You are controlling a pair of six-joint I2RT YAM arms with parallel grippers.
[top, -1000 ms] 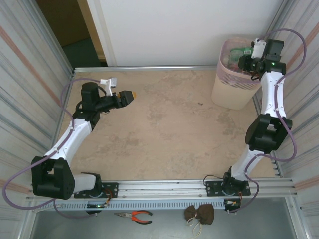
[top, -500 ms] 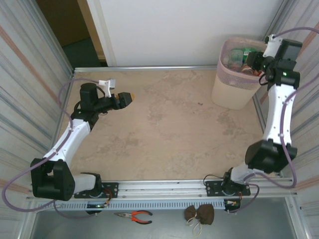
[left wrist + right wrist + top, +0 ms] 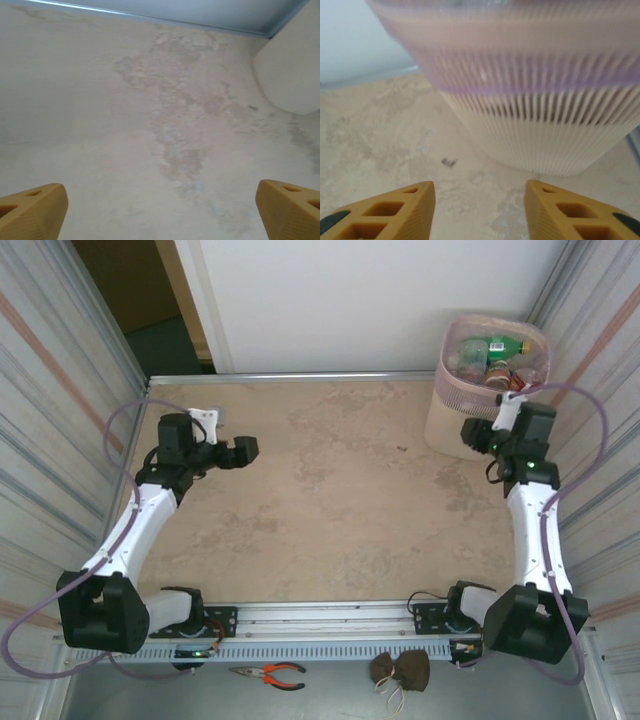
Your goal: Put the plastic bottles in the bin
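The pale pink bin point(image 3: 470, 415) stands at the far right corner of the table. Several plastic bottles lie inside it, among them a green one point(image 3: 503, 344) and a red-labelled one point(image 3: 497, 370). My right gripper point(image 3: 471, 434) hangs high in front of the bin's near side; in the right wrist view the gripper point(image 3: 480, 212) is open and empty, and the bin's slatted wall point(image 3: 545, 115) rises just ahead. My left gripper point(image 3: 244, 449) is over the far left of the table. Its jaws point(image 3: 162, 212) stand wide open over bare tabletop, with the bin point(image 3: 292, 70) off to the right.
Striped curtains close in the table on the left and right, and a white panel point(image 3: 370, 300) stands behind it. Pliers point(image 3: 268, 673) and a brown pouch point(image 3: 402, 670) lie below the front rail. A small dark speck point(image 3: 402, 449) marks the tabletop.
My right arm has drawn back from over the bin's rim and moved in front of it, its jaws parting. My left gripper has opened wide and shifted slightly.
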